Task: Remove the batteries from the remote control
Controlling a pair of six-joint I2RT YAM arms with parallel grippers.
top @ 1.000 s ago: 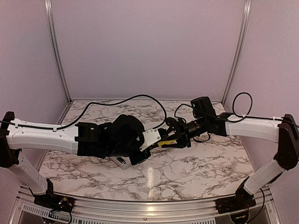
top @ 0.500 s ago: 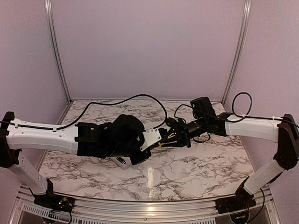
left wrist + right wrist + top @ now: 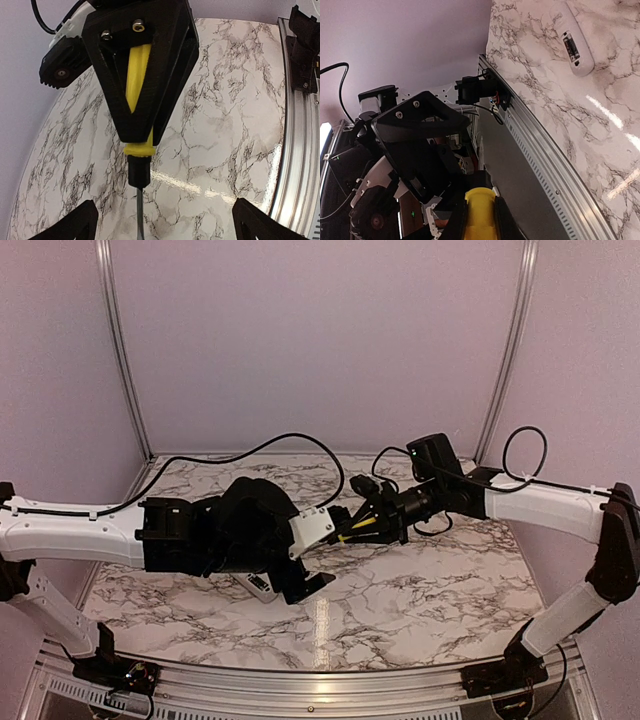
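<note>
Black right gripper (image 3: 350,528) clenched on the yellow-handled screwdriver (image 3: 138,75), clear of the table
Black left gripper (image 3: 165,222) faces it, jaws spread wide and empty; the slim white plastic remote control (image 3: 578,46) lies flat on the marble-patterned table (image 3: 545,115) under the left arm, recessed face up, untouched

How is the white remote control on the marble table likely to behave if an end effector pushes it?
The remote control lies flat and low, so it probably will not tip. The marble table looks glossy, so it may slide or spin when pushed off-centre. It looks like small rigid plastic, likely light.
</note>
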